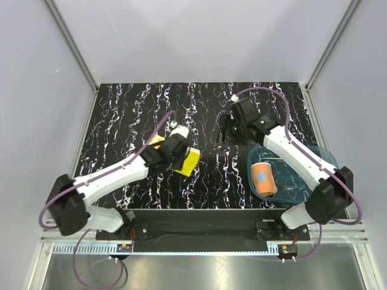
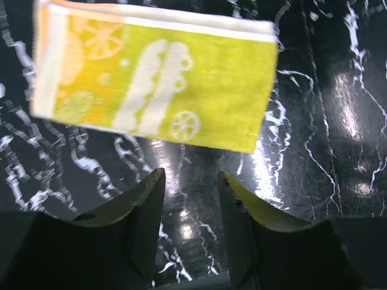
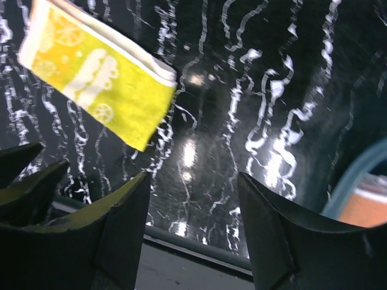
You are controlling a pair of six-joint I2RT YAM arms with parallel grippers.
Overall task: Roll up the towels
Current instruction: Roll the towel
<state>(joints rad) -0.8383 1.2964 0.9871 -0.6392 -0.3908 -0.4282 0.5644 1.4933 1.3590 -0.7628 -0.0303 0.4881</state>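
Yellow towel (image 2: 154,84) lies just ahead of my left gripper (image 2: 190,175), long axis across its open, empty jaws; right gripper (image 3: 193,176), also open, farther off.

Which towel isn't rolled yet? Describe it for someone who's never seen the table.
On the black marbled table, look just left of centre. The yellow towel lies there folded flat, white lemon-slice shapes on it. Its neighbour, the orange towel, is rolled inside the blue tray at right.
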